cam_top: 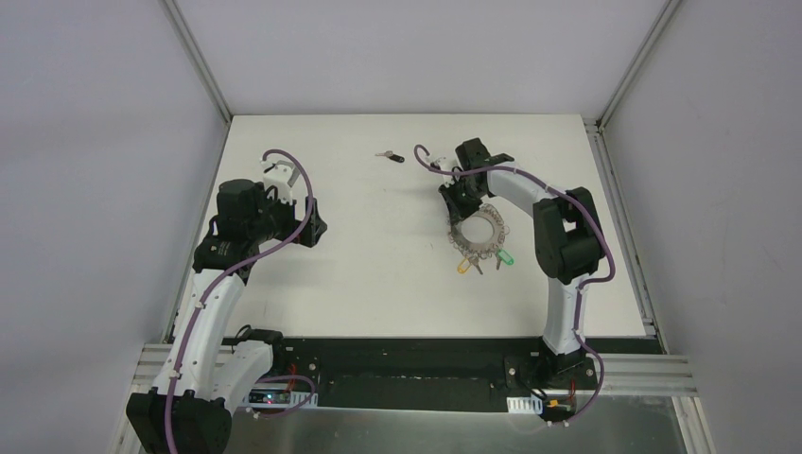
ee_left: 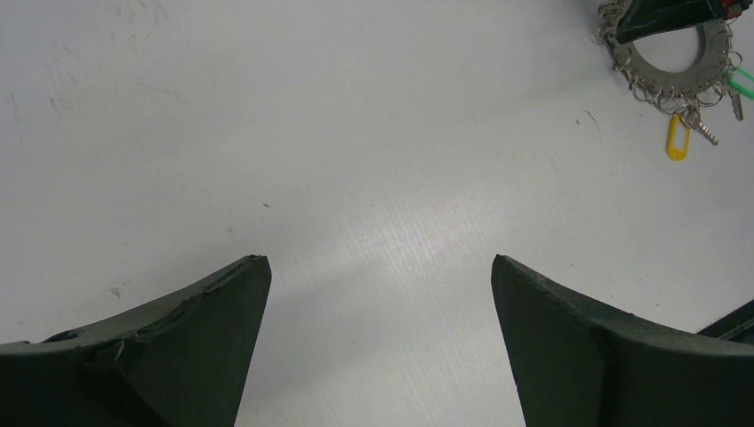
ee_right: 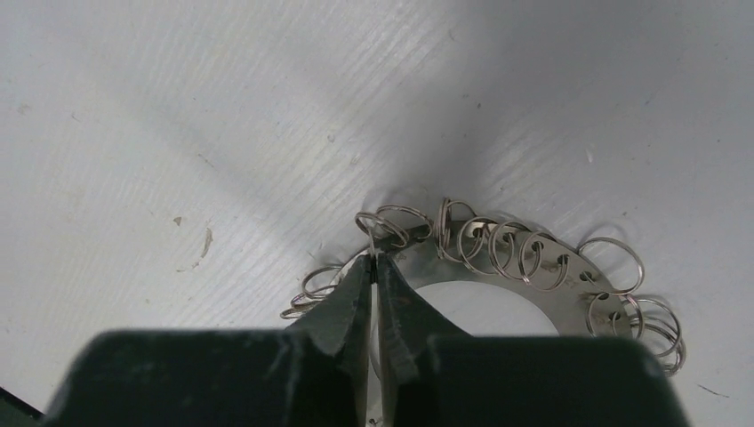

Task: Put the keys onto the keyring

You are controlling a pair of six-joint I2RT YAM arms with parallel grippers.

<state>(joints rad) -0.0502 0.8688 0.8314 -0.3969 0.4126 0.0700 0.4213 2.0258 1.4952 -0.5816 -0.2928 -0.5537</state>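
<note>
We are seeing a flat grey metal keyring (ee_right: 556,289) shining with a smooth gloss, its thin wire loops glinting. The white table (ee_right: 178,133) is looking matt, finely ribbed and scuffed. The left gripper (ee_left: 378,260) is showing matt black plastic fingers (ee_left: 196,347) with rough edges. The silver key's yellow tag is looking like smooth plastic.

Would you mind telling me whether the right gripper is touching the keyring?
Touching. The right wrist view shows the right gripper closed on the edge of the keyring, with no gap between them.
</note>
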